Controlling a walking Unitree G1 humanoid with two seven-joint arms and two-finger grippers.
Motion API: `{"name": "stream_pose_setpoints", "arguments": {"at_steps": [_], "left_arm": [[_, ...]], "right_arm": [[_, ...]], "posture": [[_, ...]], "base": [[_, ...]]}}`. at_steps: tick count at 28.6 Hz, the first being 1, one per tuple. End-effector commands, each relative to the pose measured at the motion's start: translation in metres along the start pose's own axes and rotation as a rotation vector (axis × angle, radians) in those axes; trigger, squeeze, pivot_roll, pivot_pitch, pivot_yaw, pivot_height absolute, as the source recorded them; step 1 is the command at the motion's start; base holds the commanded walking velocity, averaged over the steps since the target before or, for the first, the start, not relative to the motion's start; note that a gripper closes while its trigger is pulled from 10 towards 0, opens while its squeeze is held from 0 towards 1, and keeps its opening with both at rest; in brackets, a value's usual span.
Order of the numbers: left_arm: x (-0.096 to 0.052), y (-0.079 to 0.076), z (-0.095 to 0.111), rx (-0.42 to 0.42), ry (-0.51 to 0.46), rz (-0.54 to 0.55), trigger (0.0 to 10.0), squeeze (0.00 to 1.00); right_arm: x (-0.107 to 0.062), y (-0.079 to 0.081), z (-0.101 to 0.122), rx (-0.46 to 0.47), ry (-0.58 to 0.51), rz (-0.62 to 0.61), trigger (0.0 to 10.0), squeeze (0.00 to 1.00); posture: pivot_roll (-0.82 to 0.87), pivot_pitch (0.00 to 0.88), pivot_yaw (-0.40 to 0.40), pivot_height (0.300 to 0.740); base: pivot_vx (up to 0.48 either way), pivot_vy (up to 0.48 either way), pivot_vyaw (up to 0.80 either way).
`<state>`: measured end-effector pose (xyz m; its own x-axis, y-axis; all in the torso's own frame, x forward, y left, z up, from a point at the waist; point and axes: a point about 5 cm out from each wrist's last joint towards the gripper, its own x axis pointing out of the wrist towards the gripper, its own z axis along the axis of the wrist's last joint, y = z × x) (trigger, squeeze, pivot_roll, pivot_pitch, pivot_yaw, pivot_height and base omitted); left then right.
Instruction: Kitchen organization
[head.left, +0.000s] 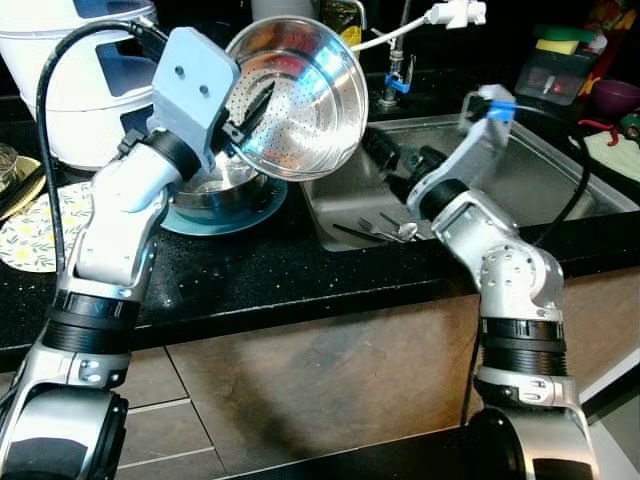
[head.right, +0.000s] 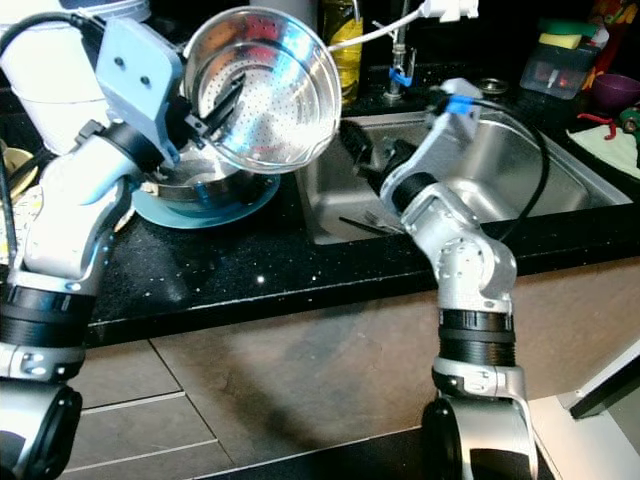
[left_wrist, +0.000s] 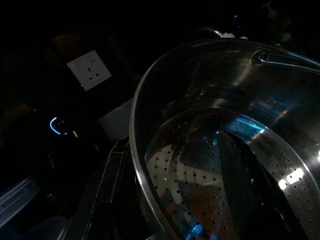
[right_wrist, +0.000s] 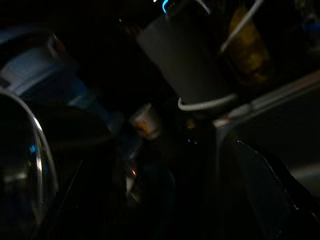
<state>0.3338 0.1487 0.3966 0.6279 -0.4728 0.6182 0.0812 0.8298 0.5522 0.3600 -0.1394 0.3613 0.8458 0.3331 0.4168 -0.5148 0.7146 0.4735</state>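
Colander (head.left: 300, 95) in left jaws (head.left: 250, 115)

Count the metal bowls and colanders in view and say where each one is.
2. The perforated colander is held up, tilted, by the left end effector above the counter. A steel bowl sits on the blue plate beneath it. Others may be hidden behind them.

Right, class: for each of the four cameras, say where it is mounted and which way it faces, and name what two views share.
Left eye view: on the head, looking down at the counter and sink; both silver arms show.
Right eye view: the other eye of the same head camera, same scene, slightly shifted.
Left wrist view: on the left arm, looking into the colander.
Right wrist view: on the right arm, dark, facing cluttered counter items.
Shared: the colander held by the left gripper shows in both eye views.
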Motion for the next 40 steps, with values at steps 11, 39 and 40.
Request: {"name": "stream_pose_setpoints", "arguments": {"at_steps": [11, 39, 40], "left_arm": [[-0.003, 0.005, 0.003, 0.041, -0.015, 0.010, 0.0, 0.00], [0.001, -0.004, 0.008, -0.008, -0.059, -0.011, 0.0, 0.00], [0.001, -0.004, 0.008, -0.008, -0.059, -0.011, 0.0, 0.00]], "right_arm": [[-0.003, 0.017, 0.007, 0.006, 0.014, 0.120, 10.0, 0.00], [-0.007, 0.019, -0.022, -0.199, 0.133, 0.103, 0.0, 0.00], [-0.007, 0.019, -0.022, -0.199, 0.133, 0.103, 0.0, 0.00]], "posture": [[0.04, 0.193, 0.032, 0.740], [0.04, 0.192, 0.033, 0.740], [0.04, 0.192, 0.033, 0.740]], "base": [[0.000, 0.000, 0.00], [0.000, 0.000, 0.00], [0.000, 0.000, 0.00]]}}
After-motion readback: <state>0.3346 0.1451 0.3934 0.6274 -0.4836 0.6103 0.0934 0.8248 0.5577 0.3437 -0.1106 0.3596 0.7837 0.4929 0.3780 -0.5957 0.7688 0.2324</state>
